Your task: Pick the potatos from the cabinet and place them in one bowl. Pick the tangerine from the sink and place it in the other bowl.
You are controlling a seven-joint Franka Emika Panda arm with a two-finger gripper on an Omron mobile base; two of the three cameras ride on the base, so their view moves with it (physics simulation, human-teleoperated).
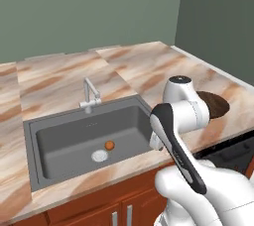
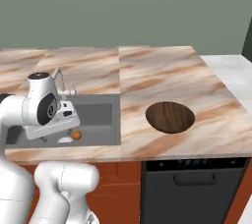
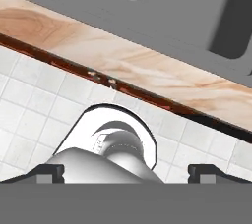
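No legible text, labels, brands, numbers or signs on anything in view

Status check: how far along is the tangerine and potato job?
Nothing looks done yet. The tangerine lies on the sink floor beside the drain, and the dark brown bowl on the counter is empty. In hand: nothing; the gripper is open, above the counter edge. Left: both placements; potatoes, cabinet and pale bowl aren't visible here.

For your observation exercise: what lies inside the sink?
Inside the sink a tangerine rests on the basin floor beside the round silver drain. The arm covers the basin's right corner, so that part cannot be checked.
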